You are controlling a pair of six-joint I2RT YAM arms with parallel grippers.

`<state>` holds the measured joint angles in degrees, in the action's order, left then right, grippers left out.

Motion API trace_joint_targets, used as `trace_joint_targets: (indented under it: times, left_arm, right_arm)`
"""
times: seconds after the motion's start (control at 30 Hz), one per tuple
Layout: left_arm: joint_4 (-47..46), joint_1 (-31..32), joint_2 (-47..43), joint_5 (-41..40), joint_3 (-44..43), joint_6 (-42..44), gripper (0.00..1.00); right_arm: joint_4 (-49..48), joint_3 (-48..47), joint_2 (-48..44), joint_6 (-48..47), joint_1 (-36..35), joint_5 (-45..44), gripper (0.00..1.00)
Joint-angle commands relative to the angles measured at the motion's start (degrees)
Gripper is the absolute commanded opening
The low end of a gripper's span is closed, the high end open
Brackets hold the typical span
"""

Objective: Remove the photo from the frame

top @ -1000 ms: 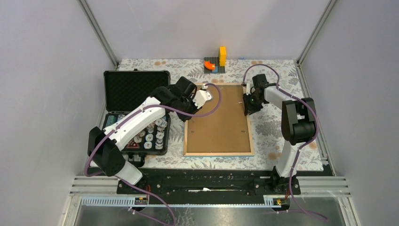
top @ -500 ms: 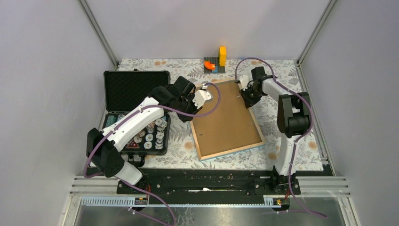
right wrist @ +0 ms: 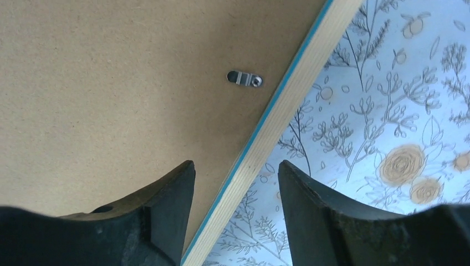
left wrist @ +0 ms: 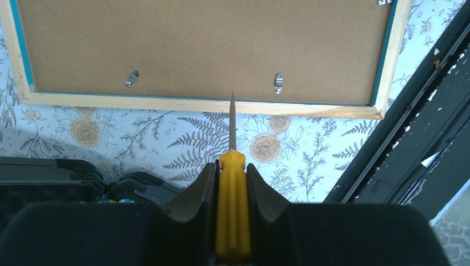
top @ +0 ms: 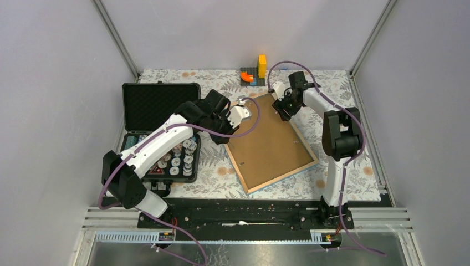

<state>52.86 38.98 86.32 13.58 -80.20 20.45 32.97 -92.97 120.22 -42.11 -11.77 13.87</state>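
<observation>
Lab test cell: grey panels [top: 55, 83], aluminium rails [top: 388, 219].

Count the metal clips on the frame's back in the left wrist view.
3 clips: one left, one right along the frame rim nearest the screwdriver, a third cut off at the top right edge. More may lie outside this view.

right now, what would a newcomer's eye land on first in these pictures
The big frame lies face down and skewed in the middle of the flowered table, its brown back up. The left fingers grip a yellow-handled screwdriver aimed at the frame's wooden rim, while the right fingers stand open astride its far right edge. An open black case sits at the left.
</observation>
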Motion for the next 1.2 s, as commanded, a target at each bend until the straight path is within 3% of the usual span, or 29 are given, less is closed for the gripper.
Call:
trace_joint_targets:
  times: [0.0,0.3,0.7,0.97,1.17]
  left_arm:
    - [-2.1,-0.3,-0.9,2.9,-1.3,-0.3,0.0]
    - [-4.4,-0.2,-0.9,4.5,-0.6,-0.7,0.0]
    - [-4.8,-0.3,-1.5,4.2,-0.2,-0.9,0.0]
    - [-5.2,-0.4,-1.5,4.2,0.0,-0.7,0.0]
    - [-5.2,-0.3,-1.2,4.4,-0.3,-0.8,0.0]
  right_arm:
    - [-0.2,3.0,-6.7,9.0,1.2,-2.2,0.64]
    - [-1.2,14.2,-14.4,19.0,2.6,-2.1,0.63]
    - [1.4,5.5,-5.0,21.4,2.9,-6.0,0.61]
    - [0.4,5.7,-1.4,21.4,2.9,-6.0,0.48]
    - [0.9,4.5,1.2,15.2,2.8,-7.1,0.33]
